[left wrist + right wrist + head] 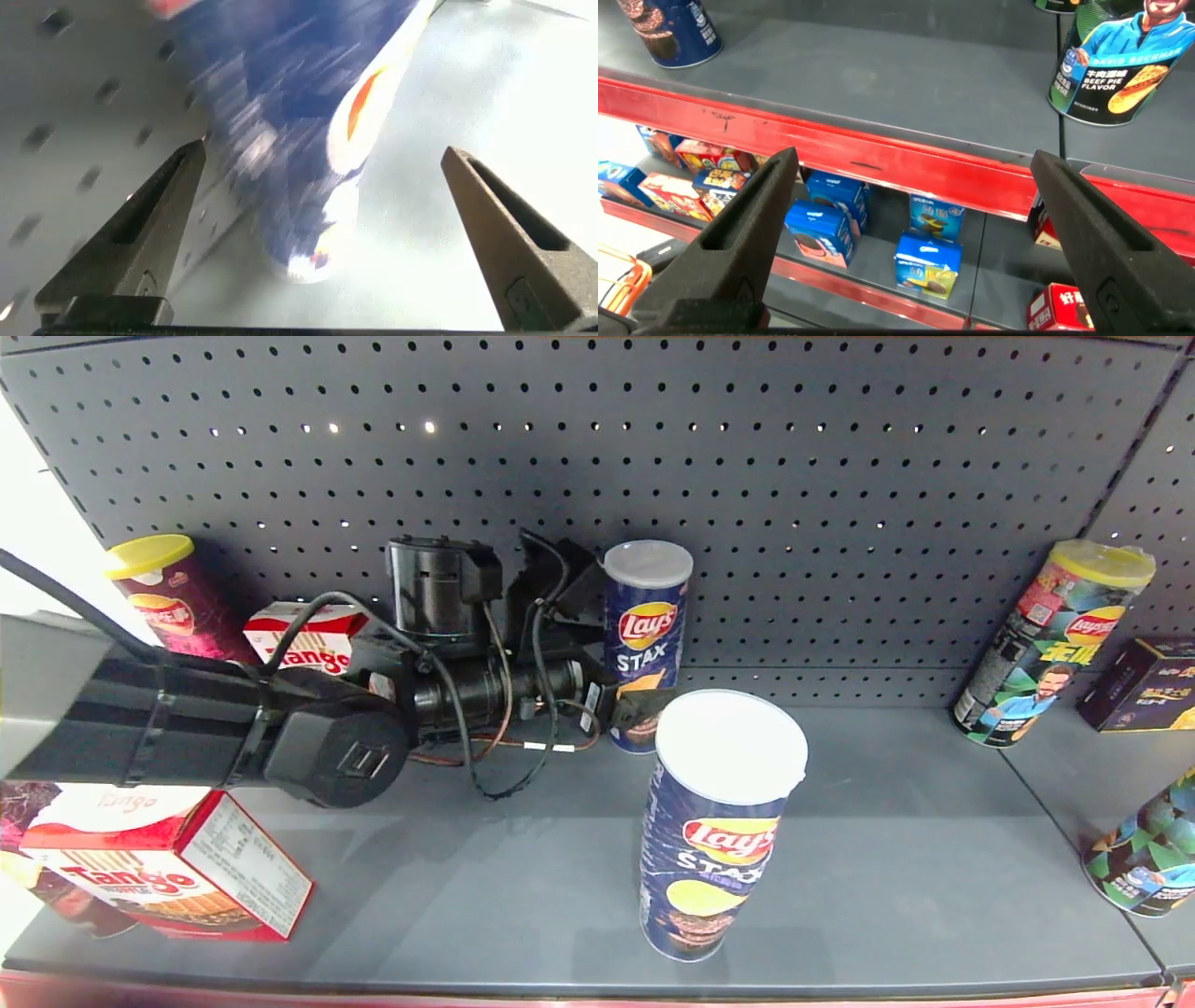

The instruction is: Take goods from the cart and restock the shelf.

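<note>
The blue can (pixel 299 121) in the left wrist view is smeared by blur, its top cut off. In the head view the edge cuts the green can (pixel 1144 859) at right, and the red box (pixel 168 877) half hides what may be a dark can (pixel 75 910).

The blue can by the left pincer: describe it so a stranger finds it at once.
On the grey shelf, against the pegboard wall, stands the blue can with a white lid. The left pincer sits open at its base; its twin stands nearer the front edge.

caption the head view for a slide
Left pincer open at the rear blue chip can, a second can standing in front.
</note>
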You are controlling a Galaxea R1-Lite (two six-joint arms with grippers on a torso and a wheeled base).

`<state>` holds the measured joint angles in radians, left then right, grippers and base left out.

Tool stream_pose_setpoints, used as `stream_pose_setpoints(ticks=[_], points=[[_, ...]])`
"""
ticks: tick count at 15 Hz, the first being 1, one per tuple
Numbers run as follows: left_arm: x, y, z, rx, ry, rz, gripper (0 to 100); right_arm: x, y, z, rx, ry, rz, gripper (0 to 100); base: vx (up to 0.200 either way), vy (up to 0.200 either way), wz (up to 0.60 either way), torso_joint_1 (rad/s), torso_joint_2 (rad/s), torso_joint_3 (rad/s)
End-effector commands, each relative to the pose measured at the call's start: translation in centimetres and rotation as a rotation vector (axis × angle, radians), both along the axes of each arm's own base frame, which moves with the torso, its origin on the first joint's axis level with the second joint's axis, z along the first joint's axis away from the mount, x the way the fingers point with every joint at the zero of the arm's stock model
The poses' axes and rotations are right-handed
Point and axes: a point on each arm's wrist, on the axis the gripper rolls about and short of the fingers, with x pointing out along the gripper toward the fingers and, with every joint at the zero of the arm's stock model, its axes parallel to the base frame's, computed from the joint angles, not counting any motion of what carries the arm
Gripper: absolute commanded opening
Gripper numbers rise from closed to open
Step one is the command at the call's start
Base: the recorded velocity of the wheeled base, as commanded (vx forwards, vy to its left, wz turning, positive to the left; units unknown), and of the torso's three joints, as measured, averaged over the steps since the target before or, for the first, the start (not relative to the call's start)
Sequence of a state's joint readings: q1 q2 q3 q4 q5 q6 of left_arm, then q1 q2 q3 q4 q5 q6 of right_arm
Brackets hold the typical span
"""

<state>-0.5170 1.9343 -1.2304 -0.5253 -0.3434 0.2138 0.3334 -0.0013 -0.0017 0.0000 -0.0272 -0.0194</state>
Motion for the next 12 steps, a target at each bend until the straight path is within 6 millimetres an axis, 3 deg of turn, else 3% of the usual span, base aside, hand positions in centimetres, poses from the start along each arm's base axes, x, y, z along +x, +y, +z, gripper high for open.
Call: stream_pose_setpoints(ticks=[1, 6, 12], points=[[-2.0, 1.2, 1.3, -0.006, -0.017, 0.03, 100, 0.0, 0.0, 0.0, -0.001, 0.001, 0.001, 100, 0.0, 0.0, 0.0, 0.0, 0.0, 0.0], [-4.8, 3.6, 0.8, 0.001, 0.019, 0.184, 100, 0.0, 0.0, 0.0, -0.001, 0.001, 0.001, 100, 0.0, 0.0, 0.0, 0.0, 0.0, 0.0], [-4.1, 4.9, 0.8, 0.003, 0.018, 0.289, 100, 0.0, 0.0, 0.0, -0.001, 0.001, 0.001, 100, 0.0, 0.0, 0.0, 0.0, 0.0, 0.0]])
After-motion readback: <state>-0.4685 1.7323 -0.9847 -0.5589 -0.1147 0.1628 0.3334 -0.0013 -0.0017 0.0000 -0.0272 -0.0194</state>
